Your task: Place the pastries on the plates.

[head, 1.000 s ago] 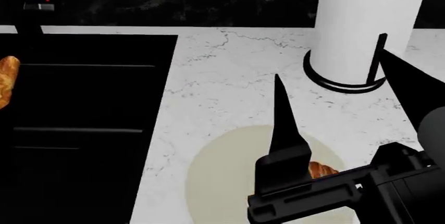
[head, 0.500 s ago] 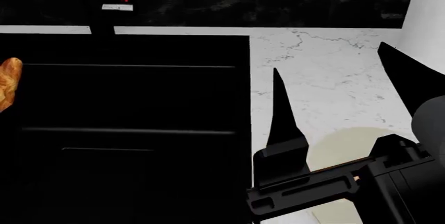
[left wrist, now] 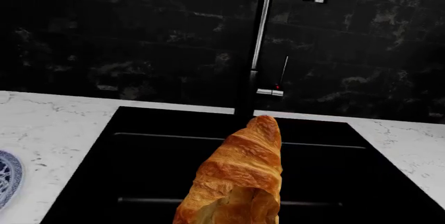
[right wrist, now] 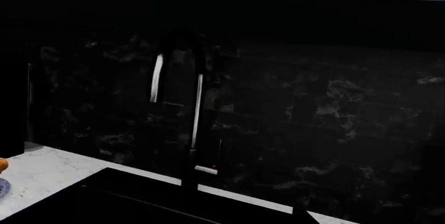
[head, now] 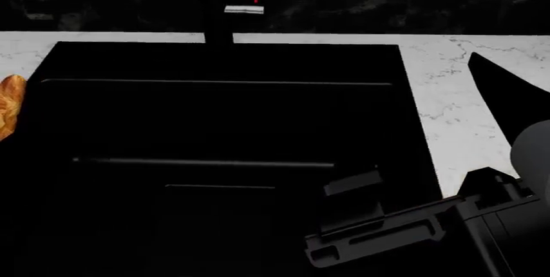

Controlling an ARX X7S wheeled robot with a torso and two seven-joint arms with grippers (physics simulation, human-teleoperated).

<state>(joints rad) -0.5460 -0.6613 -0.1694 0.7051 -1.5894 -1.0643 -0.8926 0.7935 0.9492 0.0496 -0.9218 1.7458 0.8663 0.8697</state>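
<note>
Carrying the croissant (left wrist: 240, 182) is what my left arm is doing: in the left wrist view it fills the foreground, sticking out over the black sink (left wrist: 104, 182), so I judge the left gripper clenched on it, though its fingers are out of frame. In the head view the same croissant (head: 10, 104) peeks in at 9 o'clock, at the sink's (head: 223, 122) edge. The blue-patterned plate (left wrist: 7, 179) shows only as a sliver on the white worktop (left wrist: 49, 130), just beside the basin. The faucet (left wrist: 261, 47) rises behind the sink against the dark backsplash.

The right gripper (head: 429, 142) hangs at 4 o'clock in the head view with its two fingers spread wide and nothing between them.

My worry is the drop: the pastry hangs over the basin, not the plate, so letting go here would lose it into the sink. The plate is almost out of view, so I could misjudge the reach and set the croissant on its rim or on bare worktop. Swinging sideways could also clip the faucet.
</note>
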